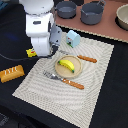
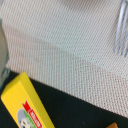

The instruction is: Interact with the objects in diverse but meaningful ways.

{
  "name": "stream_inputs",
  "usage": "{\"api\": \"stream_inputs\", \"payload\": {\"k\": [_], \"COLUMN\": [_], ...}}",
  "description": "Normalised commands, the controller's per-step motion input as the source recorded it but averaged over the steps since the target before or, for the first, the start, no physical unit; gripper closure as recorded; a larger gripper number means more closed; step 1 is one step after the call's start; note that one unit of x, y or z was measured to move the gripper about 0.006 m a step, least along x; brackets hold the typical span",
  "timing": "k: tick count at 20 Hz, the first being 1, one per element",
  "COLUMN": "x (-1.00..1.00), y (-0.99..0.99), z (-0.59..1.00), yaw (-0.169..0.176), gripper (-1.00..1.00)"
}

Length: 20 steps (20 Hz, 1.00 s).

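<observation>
Claw: not itself visible in either view; the white arm [image 1: 41,30] hides it from the exterior camera, and the wrist camera shows no fingers, so whether it stands apart or together cannot be told.
Flat yellow box [image 2: 27,106]: the nearest thing to the claw, lying on the dark counter [image 1: 107,95] just off the edge of the mat. In the wrist view it is a long slab with a printed label near one end. In the exterior view only a corner [image 1: 31,53] shows beside the arm's base.
Key relation: the box lies just beside and below the claw, on the side away from the plate; its long axis runs slantwise to the mat's edge. A grasp, if intended, would probably need the claw turned across the short width.
Woven mat [image 1: 75,75]: pale, ribbed, beginning just beyond the box.
Fork [image 1: 63,80]: on the mat near the claw, orange handle; its tines [image 2: 120,31] show in the wrist view.
Banana [image 1: 67,65]: on the round plate [image 1: 59,72], farther off.
Bread loaf [image 1: 11,73]: well apart, on the counter.
Pale blue carton [image 1: 73,38]: beyond the arm, at the mat's far edge.
Pots [image 1: 92,12]: farthest, on the brown surface.
</observation>
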Motion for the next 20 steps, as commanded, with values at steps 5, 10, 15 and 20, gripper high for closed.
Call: {"api": "stream_inputs", "payload": {"k": [5,10,15,20], "x": [0.81,0.70,0.63,0.67], "y": [0.00,0.04,0.12,0.21], "z": [0.16,0.00,0.00,0.02], "yaw": [-0.078,-0.065,-0.057,-0.082], "gripper": [-1.00,-1.00,-1.00,-1.00]}}
